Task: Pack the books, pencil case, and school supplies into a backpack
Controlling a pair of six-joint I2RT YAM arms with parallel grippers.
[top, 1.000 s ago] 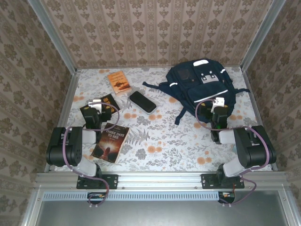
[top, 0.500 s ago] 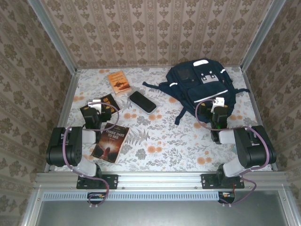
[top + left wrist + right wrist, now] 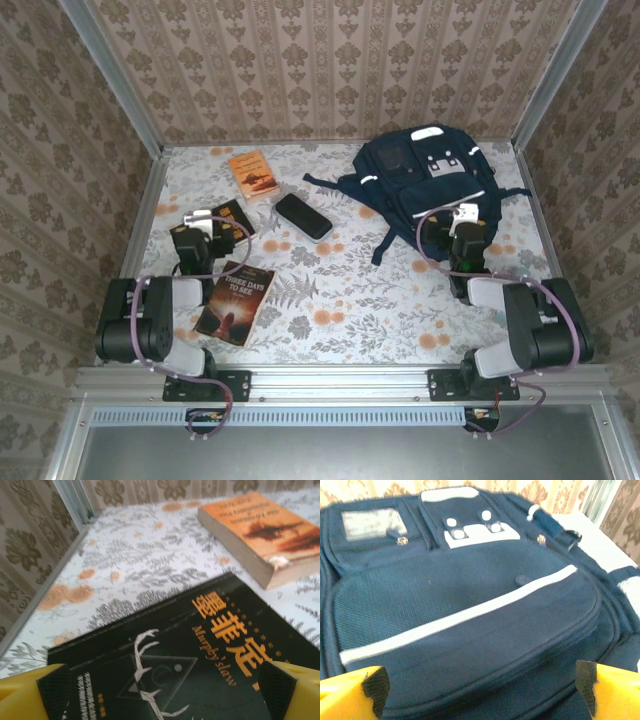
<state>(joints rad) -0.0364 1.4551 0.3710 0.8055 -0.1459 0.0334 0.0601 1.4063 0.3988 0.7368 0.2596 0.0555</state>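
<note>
The navy backpack (image 3: 415, 180) lies flat at the back right, its white stripe and pale patches close up in the right wrist view (image 3: 470, 595). My right gripper (image 3: 463, 222) (image 3: 481, 692) hangs open just over its near edge. A black gold-lettered book (image 3: 234, 212) (image 3: 200, 670) lies at the left, and my left gripper (image 3: 210, 222) (image 3: 167, 692) stands open over it, holding nothing. Behind it lies the small orange book (image 3: 252, 174) (image 3: 260, 530). The black pencil case (image 3: 303, 216) rests mid-table. A dark brown book (image 3: 234, 302) lies near the left arm. Other school supplies are out of view.
Patterned walls and metal frame posts (image 3: 115, 90) enclose the flowered table (image 3: 340, 290). A backpack strap (image 3: 385, 245) trails toward the table's middle. The left wall's base (image 3: 45, 595) runs close beside the black book.
Both arms' rear links have shifted slightly outward and down. The grippers stay open over the black book and the backpack, hardly moved. No object has moved.
</note>
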